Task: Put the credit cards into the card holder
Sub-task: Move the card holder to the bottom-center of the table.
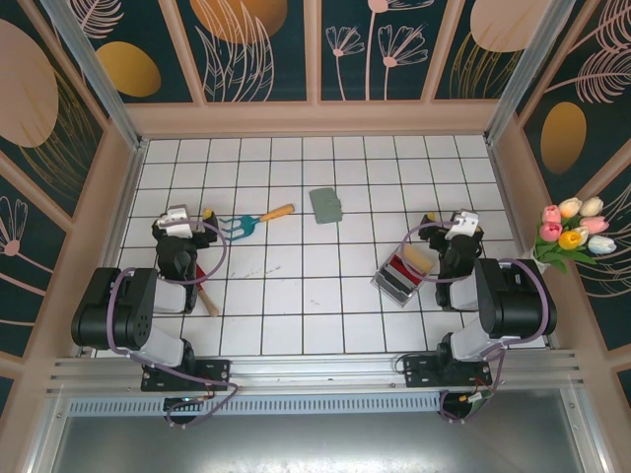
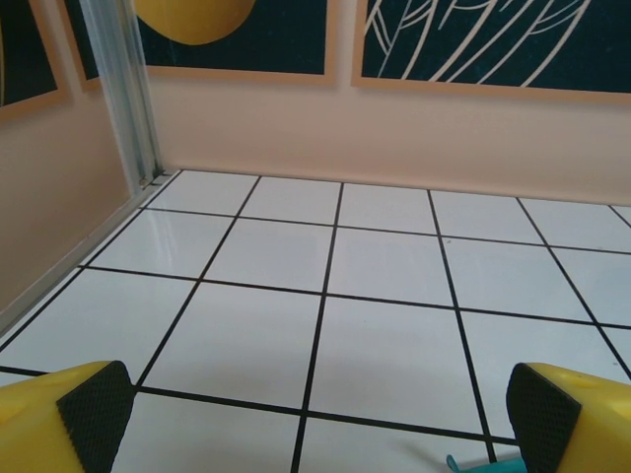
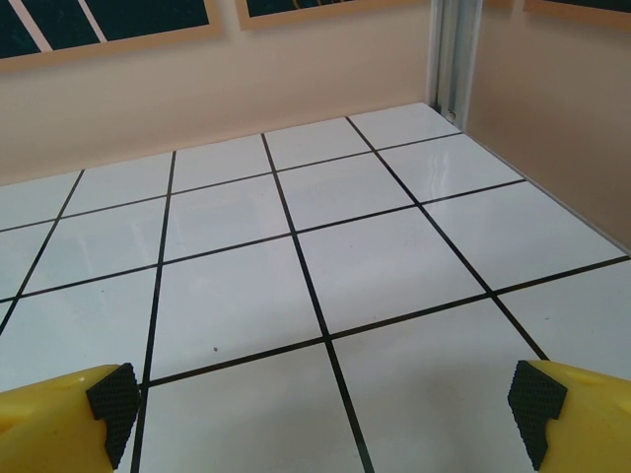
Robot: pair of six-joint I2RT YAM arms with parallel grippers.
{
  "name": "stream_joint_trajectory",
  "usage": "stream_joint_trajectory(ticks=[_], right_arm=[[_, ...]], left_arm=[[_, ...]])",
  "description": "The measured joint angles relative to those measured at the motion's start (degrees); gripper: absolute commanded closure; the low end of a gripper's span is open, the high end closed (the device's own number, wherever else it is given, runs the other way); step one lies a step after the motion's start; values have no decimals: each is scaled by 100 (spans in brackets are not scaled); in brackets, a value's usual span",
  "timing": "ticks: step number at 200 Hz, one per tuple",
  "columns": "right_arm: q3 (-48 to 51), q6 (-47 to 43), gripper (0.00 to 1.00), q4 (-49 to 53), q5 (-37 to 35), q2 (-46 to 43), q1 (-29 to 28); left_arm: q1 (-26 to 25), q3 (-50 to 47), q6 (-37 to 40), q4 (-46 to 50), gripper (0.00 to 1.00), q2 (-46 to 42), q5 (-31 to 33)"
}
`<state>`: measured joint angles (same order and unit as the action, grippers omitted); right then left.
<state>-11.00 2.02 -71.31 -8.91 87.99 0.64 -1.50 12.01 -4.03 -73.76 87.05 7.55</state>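
Observation:
The credit cards (image 1: 402, 266) lie as a red, cream and dark striped bundle on the tiles at the right, just left of my right arm. The card holder (image 1: 324, 205), a flat grey-green pouch, rests by itself at the middle far part of the floor. My left gripper (image 1: 184, 214) (image 2: 315, 419) is open above bare tiles at the left, its black pads (image 2: 94, 409) wide apart with nothing between them. My right gripper (image 1: 452, 221) (image 3: 325, 409) is open too, over bare tiles to the right of the cards and beyond them, pads (image 3: 534, 394) spread.
A teal hand rake (image 1: 240, 226) (image 2: 481, 463) with an orange handle lies just right of the left gripper. A red-headed tool with a wooden handle (image 1: 205, 288) lies partly under the left arm. A silvery ribbed case (image 1: 390, 288) sits under the cards. Tulips (image 1: 572, 229) stand by the right wall.

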Motion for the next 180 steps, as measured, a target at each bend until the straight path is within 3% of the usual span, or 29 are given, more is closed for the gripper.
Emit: stream_joint_trajectory(ticks=[32,76,98,128,146,180], right_arm=[[-131,-24,1,433,-24,-315,-122],[-1681,651,1,2994,254,-1499,-260],[-2664,1117,1,3849,994,-1233,-402],[-3805,1567,1,4900,1888,-219,-925],[-4695,1917,7,5724,2184,614,-1198],[-5945,2323,20,6725,2699,1825,-1342]], left_arm=[[0,-319,35,-96,1,-295,-52],[0,195,-535,1558,1,-2024,435],[2,647,-1276,2509,1,-2520,719],[2,1322,-2634,4170,1,-2719,831],[15,1460,-3169,4734,1,-2712,278],[2,1384,-3995,4673,1,-2269,-1690]])
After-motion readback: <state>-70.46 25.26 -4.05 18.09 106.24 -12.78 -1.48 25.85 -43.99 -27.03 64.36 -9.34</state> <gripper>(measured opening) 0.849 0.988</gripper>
